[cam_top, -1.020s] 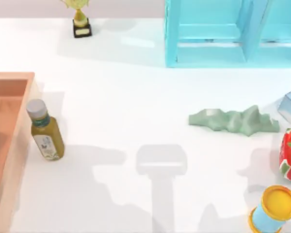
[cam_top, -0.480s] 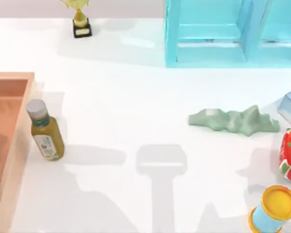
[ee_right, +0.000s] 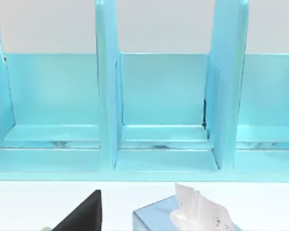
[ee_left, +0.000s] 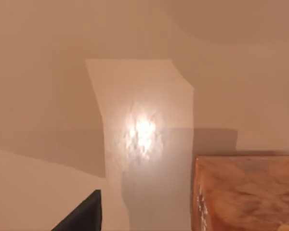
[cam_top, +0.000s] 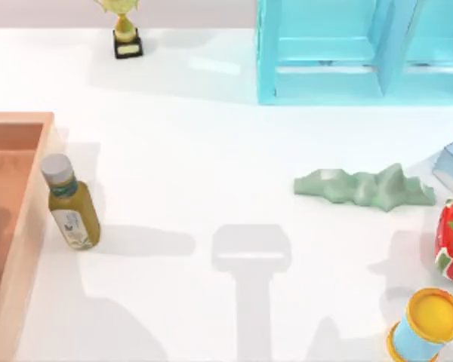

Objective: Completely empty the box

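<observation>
Beside the box (cam_top: 15, 226) stands a bottle (cam_top: 69, 204); grip states I cannot tell; next, check what remains inside.

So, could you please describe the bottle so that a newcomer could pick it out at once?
Find the large peach-orange box at the table's left edge. Just outside its right wall lies the bottle: olive-green, grey-capped, with a pale label, and the nearest thing to the box.

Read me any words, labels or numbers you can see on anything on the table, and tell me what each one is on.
No text can be read.
Bottle: a pale label with a small dark mark, too small to read.
Tissue box: faint marks on the tissue, too blurred to read.
</observation>
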You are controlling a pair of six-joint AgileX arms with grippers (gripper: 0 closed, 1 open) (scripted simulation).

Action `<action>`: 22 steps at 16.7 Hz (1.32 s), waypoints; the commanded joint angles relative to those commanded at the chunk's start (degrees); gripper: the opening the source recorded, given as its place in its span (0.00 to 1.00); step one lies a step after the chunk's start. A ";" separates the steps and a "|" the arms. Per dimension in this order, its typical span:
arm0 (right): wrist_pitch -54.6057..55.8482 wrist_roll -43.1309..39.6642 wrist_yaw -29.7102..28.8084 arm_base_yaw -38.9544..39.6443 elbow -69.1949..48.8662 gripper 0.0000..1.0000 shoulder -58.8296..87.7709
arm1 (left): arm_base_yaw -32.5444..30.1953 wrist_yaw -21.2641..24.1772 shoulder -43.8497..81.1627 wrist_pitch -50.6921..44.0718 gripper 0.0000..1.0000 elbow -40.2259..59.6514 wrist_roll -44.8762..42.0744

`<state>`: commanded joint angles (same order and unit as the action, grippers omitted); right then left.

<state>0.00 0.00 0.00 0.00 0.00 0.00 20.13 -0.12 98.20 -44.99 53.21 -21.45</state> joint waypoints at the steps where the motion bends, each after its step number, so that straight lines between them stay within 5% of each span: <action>1: 0.00 0.00 0.00 0.00 0.00 1.00 0.00 | 0.00 0.00 0.00 0.00 1.00 0.00 0.00; 3: 0.00 0.00 0.00 0.00 0.00 1.00 0.00 | 0.00 0.00 0.00 0.00 1.00 0.00 0.00; 16: 0.00 0.00 0.00 0.00 0.00 1.00 0.00 | 0.00 0.00 0.00 0.00 0.02 0.00 0.00; 22: 0.00 0.00 0.00 0.00 0.00 1.00 0.00 | 0.00 0.00 0.00 0.00 0.00 0.00 0.00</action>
<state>0.00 0.00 0.00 0.00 0.00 0.00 20.13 -0.12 98.20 -44.99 53.21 -21.45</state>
